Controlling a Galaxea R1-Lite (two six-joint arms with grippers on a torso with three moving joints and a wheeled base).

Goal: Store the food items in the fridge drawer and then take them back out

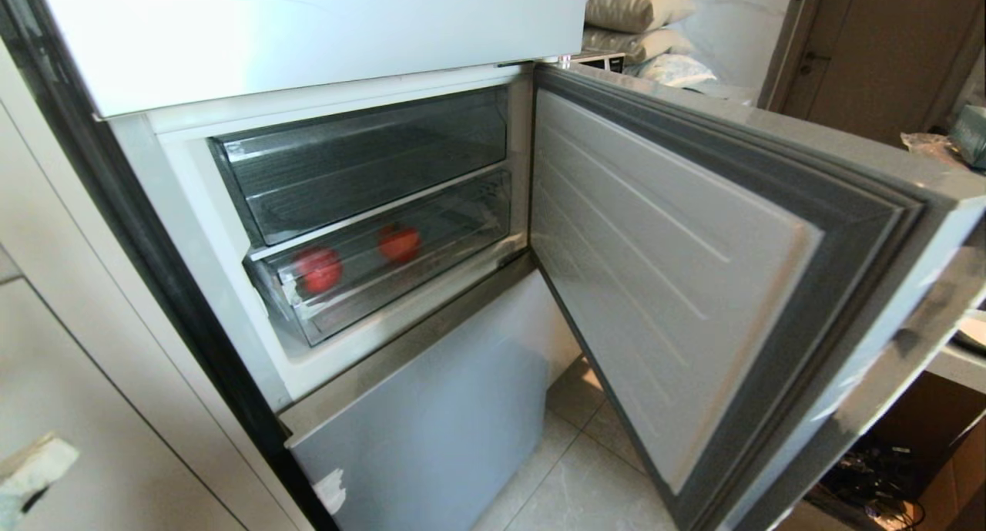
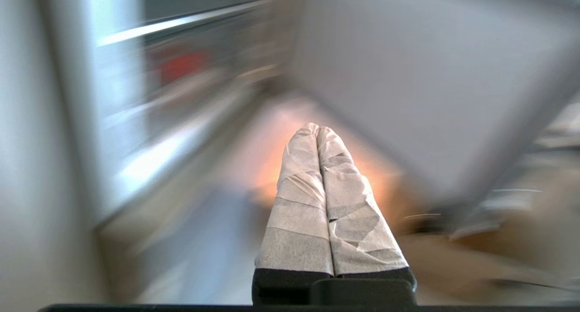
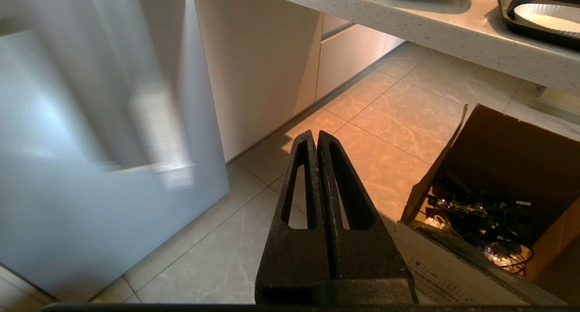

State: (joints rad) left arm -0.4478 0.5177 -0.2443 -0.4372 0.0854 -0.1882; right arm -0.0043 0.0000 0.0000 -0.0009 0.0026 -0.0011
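Two red food items [image 1: 318, 270] [image 1: 399, 243] lie inside the fridge drawer [image 1: 420, 296], the lower clear drawer of the open compartment. One of them shows as a red smear [image 2: 183, 65] in the blurred left wrist view. My left gripper [image 2: 317, 130] is shut, its tape-wrapped fingers pressed together with nothing between them. It hangs low and to the left of the fridge, well apart from the drawer, and its taped tip [image 1: 35, 465] shows at the head view's lower left corner. My right gripper [image 3: 316, 134] is shut and empty, parked over the floor tiles.
The fridge door [image 1: 693, 284] stands wide open to the right. A taller clear bin [image 1: 362, 157] sits above the drawer. The closed lower freezer front [image 1: 431, 431] is below it. An open cardboard box [image 3: 489, 212] of cables stands on the floor under a counter [image 3: 408, 22].
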